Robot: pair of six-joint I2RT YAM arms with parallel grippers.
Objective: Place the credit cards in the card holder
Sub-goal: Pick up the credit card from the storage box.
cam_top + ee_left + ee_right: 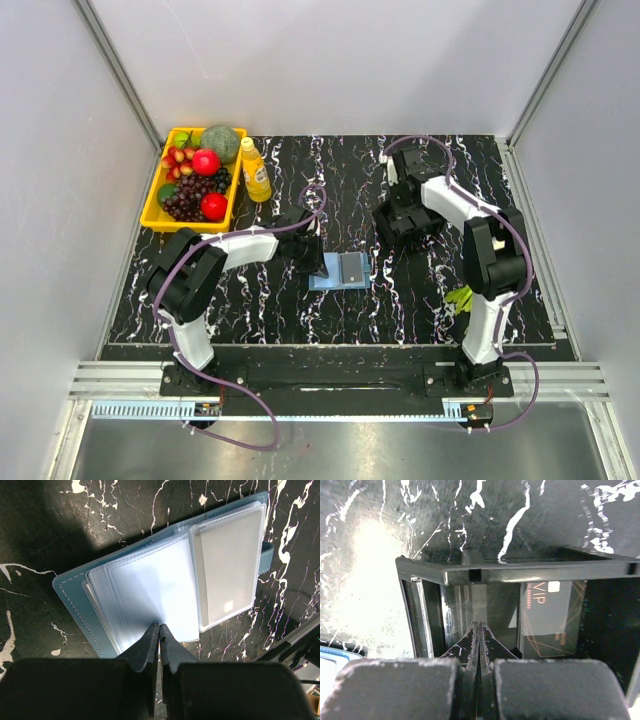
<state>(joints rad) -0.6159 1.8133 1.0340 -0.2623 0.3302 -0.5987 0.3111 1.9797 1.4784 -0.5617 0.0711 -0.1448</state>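
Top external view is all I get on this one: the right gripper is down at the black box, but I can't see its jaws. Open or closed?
Observer: Closed. In the right wrist view the right gripper has its fingers pressed together inside the black box; whether a card is pinched between them I cannot tell.
Operator: Is the grey rectangle on the card holder lying loose on top?
Observer: No. The left wrist view shows that pale credit card tucked inside a clear sleeve of the open card holder.
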